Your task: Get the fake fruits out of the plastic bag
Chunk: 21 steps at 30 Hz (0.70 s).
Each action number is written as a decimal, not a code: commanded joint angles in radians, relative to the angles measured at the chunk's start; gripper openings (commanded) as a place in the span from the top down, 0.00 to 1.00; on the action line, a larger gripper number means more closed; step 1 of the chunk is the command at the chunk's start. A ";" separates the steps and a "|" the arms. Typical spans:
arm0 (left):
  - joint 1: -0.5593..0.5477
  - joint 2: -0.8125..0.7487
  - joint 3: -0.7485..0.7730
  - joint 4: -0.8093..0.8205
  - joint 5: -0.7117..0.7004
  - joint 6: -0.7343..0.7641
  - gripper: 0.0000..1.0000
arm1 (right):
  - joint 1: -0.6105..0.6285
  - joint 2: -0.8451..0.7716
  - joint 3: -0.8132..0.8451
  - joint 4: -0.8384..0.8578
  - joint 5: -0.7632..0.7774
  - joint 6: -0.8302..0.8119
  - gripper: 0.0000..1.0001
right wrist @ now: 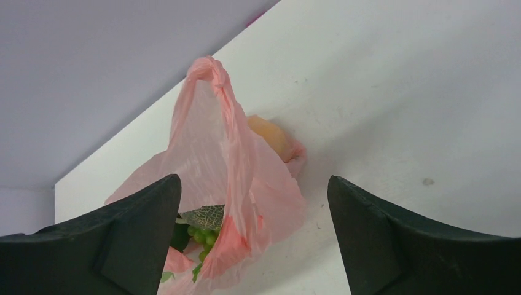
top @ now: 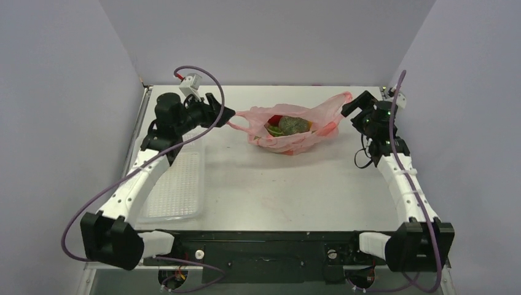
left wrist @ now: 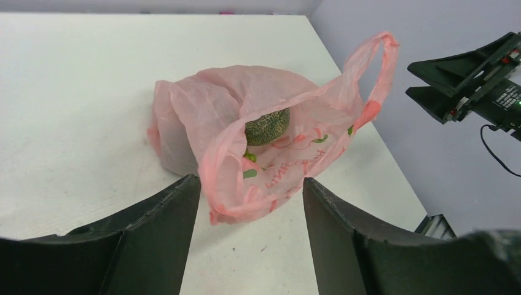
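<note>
The pink plastic bag (top: 293, 136) lies at the table's far middle with its mouth open upward. Inside it show a green netted round fruit (top: 295, 125), a red one (top: 276, 119) and green bits. My left gripper (top: 228, 117) is open at the bag's left handle; in the left wrist view the handle (left wrist: 236, 206) lies just ahead between the fingers (left wrist: 160, 221), not gripped, and the netted fruit (left wrist: 268, 127) shows in the mouth. My right gripper (top: 353, 106) is open beside the right handle (right wrist: 212, 86), which stands up. Green grapes (right wrist: 203, 236) show there.
A clear rectangular plastic tray (top: 175, 184) lies on the table's left under the left arm. Grey walls close in the back and both sides. A yellowish fruit (right wrist: 267, 135) bulges through the bag's film on its far side.
</note>
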 commanded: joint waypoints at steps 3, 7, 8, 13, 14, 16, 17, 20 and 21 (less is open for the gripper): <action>-0.163 -0.201 0.070 -0.267 -0.287 0.164 0.40 | 0.042 -0.208 -0.135 -0.126 0.127 0.035 0.14; -0.439 -0.140 0.139 -0.257 -0.411 0.174 0.40 | 0.122 -0.254 -0.251 -0.021 0.066 0.175 0.13; -0.467 -0.098 0.148 -0.231 -0.429 0.183 0.40 | 0.137 -0.240 -0.283 0.032 0.021 0.239 0.13; -0.545 0.073 0.250 -0.193 -0.384 0.189 0.40 | 0.177 -0.173 -0.374 0.261 -0.050 0.436 0.13; -0.548 0.118 0.263 -0.189 -0.364 0.196 0.40 | 0.185 -0.144 -0.377 0.301 -0.041 0.452 0.13; -0.556 0.174 0.300 -0.186 -0.351 0.206 0.40 | 0.211 -0.089 -0.363 0.339 -0.024 0.456 0.13; -0.561 0.207 0.322 -0.183 -0.349 0.209 0.40 | 0.222 -0.070 -0.357 0.355 -0.035 0.459 0.13; -0.564 0.261 0.365 -0.179 -0.337 0.214 0.40 | 0.230 -0.012 -0.323 0.381 -0.057 0.466 0.13; -0.563 0.280 0.375 -0.185 -0.329 0.215 0.40 | 0.234 -0.016 -0.321 0.381 -0.056 0.466 0.13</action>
